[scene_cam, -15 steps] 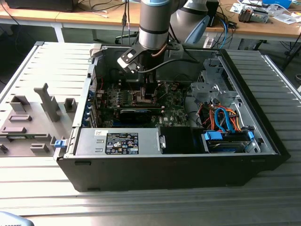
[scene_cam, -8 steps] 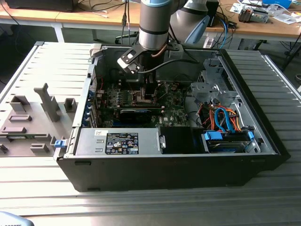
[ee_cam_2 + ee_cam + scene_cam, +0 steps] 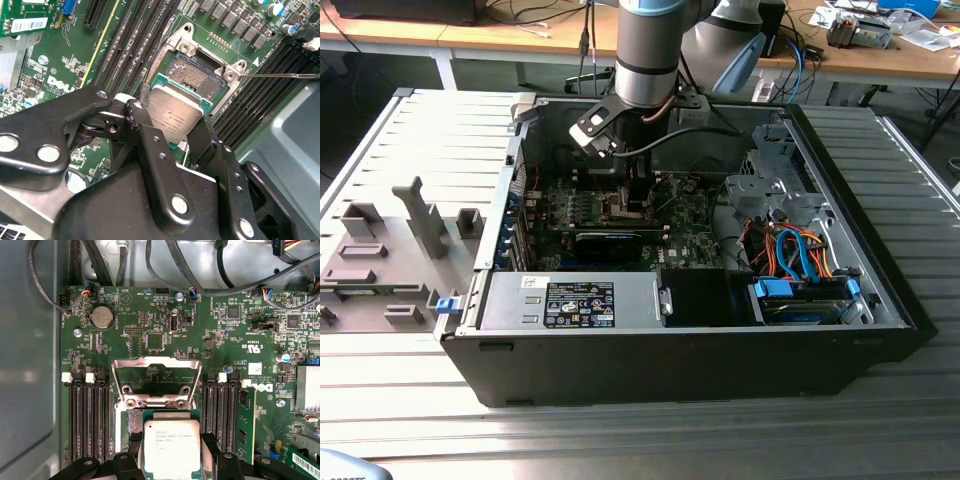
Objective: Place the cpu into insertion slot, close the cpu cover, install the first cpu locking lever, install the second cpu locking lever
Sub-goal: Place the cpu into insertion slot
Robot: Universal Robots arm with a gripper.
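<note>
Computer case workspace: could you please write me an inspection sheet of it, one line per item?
Surface: ribbed metal table carrying the open computer case.
Job's things: cpu held over the edge of the insertion slot, not seated; cpu cover stands open.
Clutter: grey fixture plate with holders, beside the case on the exterior view's left.
Grippers: gripper shut on the cpu.
Cables: orange and blue cables inside the case; black cables along the motherboard's edge.
Surroundings: wooden desks behind, with loose items.
</note>
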